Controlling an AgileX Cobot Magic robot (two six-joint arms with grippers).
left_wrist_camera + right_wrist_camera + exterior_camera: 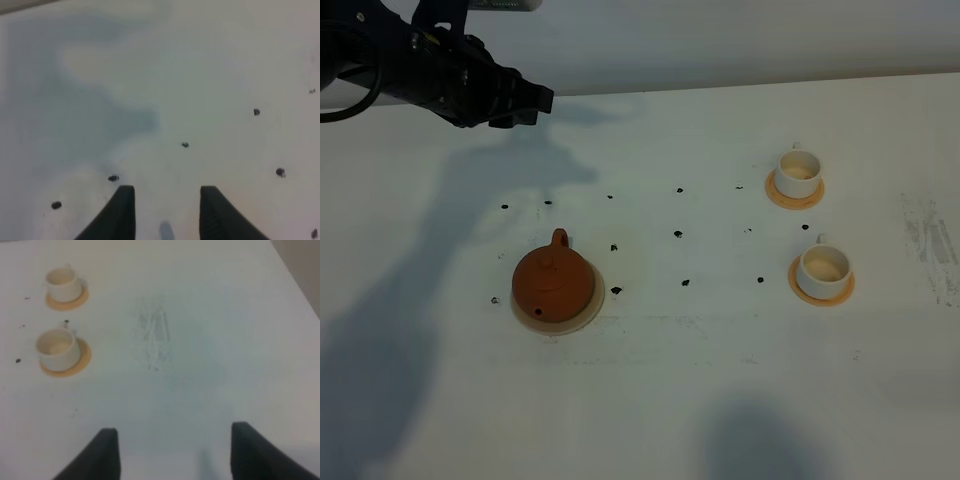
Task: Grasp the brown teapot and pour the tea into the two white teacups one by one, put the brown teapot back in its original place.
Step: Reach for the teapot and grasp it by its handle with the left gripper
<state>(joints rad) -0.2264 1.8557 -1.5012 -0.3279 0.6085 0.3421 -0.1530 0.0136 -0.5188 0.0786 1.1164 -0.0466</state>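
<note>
The brown teapot sits upright on the cream-beige disc, left of the table's middle. Two white teacups stand on orange-tan coasters at the right: the far cup and the near cup. Both also show in the right wrist view, the far cup and the near cup. My left gripper hangs open and empty high over the far left of the table, well away from the teapot; its fingers show over bare table. My right gripper is open and empty, off the exterior high view.
Small black marks dot the white table between the teapot and the cups. A scuffed grey patch lies near the right edge. The table's far edge meets a pale wall.
</note>
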